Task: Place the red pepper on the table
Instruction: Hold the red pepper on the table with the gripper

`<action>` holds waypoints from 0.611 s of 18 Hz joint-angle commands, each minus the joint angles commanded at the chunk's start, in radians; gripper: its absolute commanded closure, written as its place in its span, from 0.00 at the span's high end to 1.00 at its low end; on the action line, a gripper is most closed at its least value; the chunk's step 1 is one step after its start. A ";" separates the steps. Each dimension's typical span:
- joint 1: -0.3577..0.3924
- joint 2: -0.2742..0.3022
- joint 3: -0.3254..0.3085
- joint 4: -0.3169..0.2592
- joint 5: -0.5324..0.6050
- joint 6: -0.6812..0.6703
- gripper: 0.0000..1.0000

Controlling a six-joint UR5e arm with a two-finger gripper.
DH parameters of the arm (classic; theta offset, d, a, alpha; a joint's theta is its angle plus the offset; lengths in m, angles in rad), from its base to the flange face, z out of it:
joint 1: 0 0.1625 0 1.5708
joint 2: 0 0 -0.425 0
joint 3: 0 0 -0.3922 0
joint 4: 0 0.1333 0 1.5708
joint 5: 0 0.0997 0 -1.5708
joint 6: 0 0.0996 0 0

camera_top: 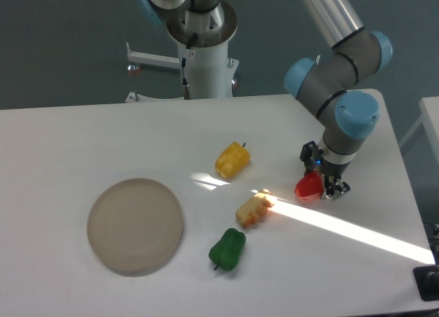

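Even soft light, glaring sunbeam, sharp focus

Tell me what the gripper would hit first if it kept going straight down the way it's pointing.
Most likely the table: the gripper points downward holding the red pepper, with only bare white tabletop visible beneath, though height is unclear.

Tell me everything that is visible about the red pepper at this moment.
The red pepper is small, glossy and bright red, plastic-looking, rounded. It sits at the gripper, which is closed around it; dark gripper parts hide its right side. It is low over the white table, right of the other peppers; whether it touches the surface cannot be told.
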 joint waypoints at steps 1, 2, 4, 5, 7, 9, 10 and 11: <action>-0.002 -0.002 0.000 0.003 0.000 0.000 0.57; -0.002 -0.002 0.000 0.003 0.000 0.000 0.57; 0.000 -0.003 -0.002 0.003 0.000 -0.002 0.57; -0.002 -0.003 -0.002 0.005 0.000 -0.002 0.57; -0.003 -0.005 -0.002 0.005 0.000 -0.003 0.57; -0.003 -0.006 0.000 0.005 0.000 -0.003 0.57; -0.003 -0.006 0.000 0.006 0.000 -0.003 0.57; -0.003 -0.006 0.000 0.006 0.000 -0.003 0.57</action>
